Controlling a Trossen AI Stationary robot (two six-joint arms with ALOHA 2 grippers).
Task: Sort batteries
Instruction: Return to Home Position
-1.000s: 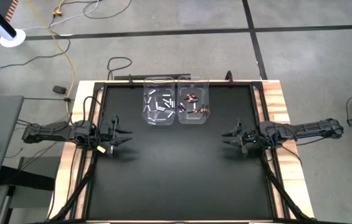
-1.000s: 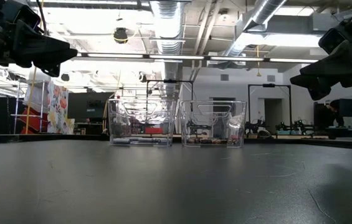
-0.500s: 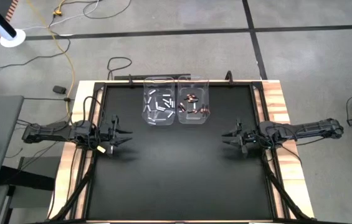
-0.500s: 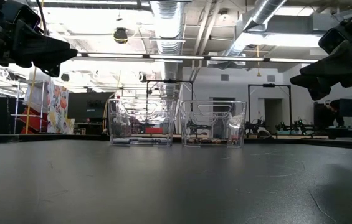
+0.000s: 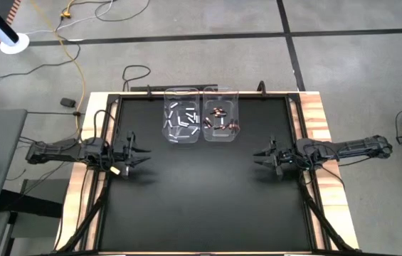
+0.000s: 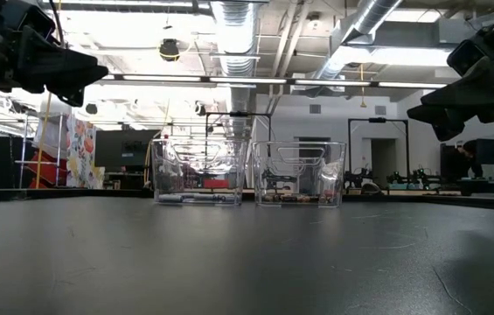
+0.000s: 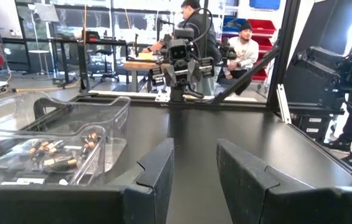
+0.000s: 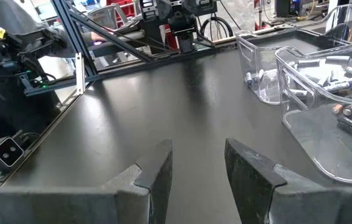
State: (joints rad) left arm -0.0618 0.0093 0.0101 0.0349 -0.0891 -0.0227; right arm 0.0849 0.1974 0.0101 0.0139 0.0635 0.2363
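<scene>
Two clear plastic bins stand side by side on the black table, at the middle of its far edge. The left bin (image 5: 182,124) holds several white and silver batteries (image 5: 181,118). The right bin (image 5: 220,124) holds several reddish-copper and dark batteries (image 5: 220,121). My left gripper (image 5: 144,153) hovers level above the table near its left edge, open and with nothing between its fingers (image 7: 158,167). My right gripper (image 5: 258,157) hovers near the right edge, also open and holding nothing (image 8: 195,163). Both stand nearer to me than the bins and well apart from them.
A raised black frame (image 5: 294,121) runs around the black mat, with wood (image 5: 323,117) outside it. People sit at benches (image 7: 241,50) in the room beyond the table. Cables (image 5: 69,43) lie on the floor behind the far edge.
</scene>
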